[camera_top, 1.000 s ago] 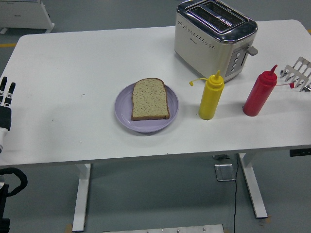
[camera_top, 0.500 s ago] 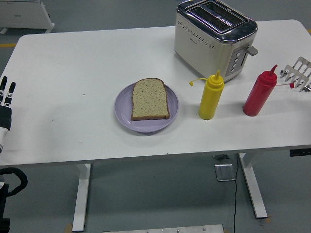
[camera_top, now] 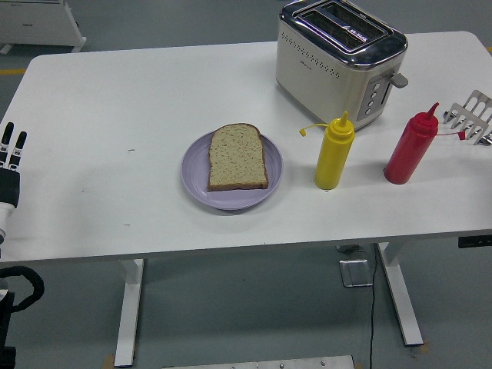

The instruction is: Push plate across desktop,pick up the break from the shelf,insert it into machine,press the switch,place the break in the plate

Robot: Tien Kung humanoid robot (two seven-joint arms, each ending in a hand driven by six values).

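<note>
White tabletop [camera_top: 115, 100] over grey floor. I see the bread slice [camera_top: 238, 157] lying on the purple plate [camera_top: 196, 181] near centre, left of the toaster [camera_top: 338, 58], whose slots look empty. I judge the sequence essentially finished. My left hand [camera_top: 9, 165] rests at the left edge, fingers extended, holding nothing.
</note>
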